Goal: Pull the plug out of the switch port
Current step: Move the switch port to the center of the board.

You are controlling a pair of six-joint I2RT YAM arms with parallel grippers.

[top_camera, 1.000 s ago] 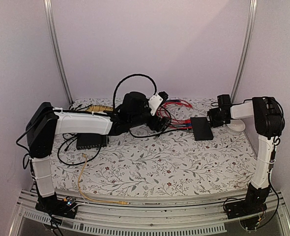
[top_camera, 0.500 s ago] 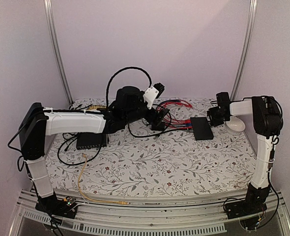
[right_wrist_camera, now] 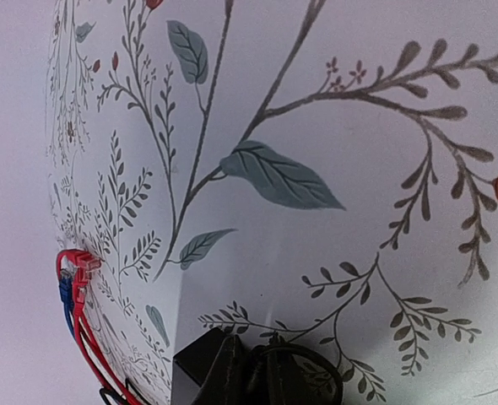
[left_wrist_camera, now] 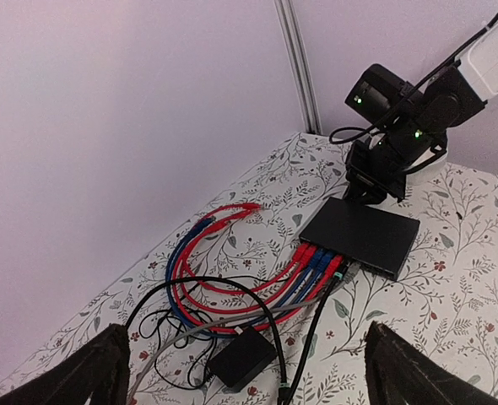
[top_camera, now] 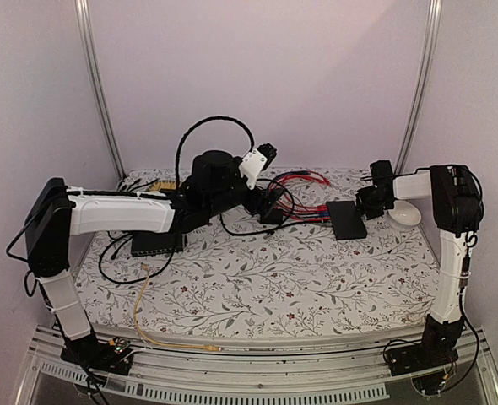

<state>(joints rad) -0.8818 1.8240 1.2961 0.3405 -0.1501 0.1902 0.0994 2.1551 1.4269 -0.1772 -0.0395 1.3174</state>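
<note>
I find the left gripper (left_wrist_camera: 246, 364) with its fingers (left_wrist_camera: 97, 371) spread wide and nothing between them. It hangs over the tangle of red and blue cables (left_wrist_camera: 293, 274), to the left of the flat black box (left_wrist_camera: 363, 232). The switch port (left_wrist_camera: 328, 256) lies in the row along the box's left edge, the edge facing the left arm. Red and blue plugs (left_wrist_camera: 311, 260) sit in that row. The right gripper (top_camera: 367, 202) is down at the opposite edge of the box. Its jaws are nearly closed, but I cannot tell whether they touch the box; the right wrist view shows mostly floral tablecloth (right_wrist_camera: 316, 126). A dark grey box (top_camera: 156, 242) with a yellow cable (top_camera: 141, 312) lies well apart, at the table's left.
</note>
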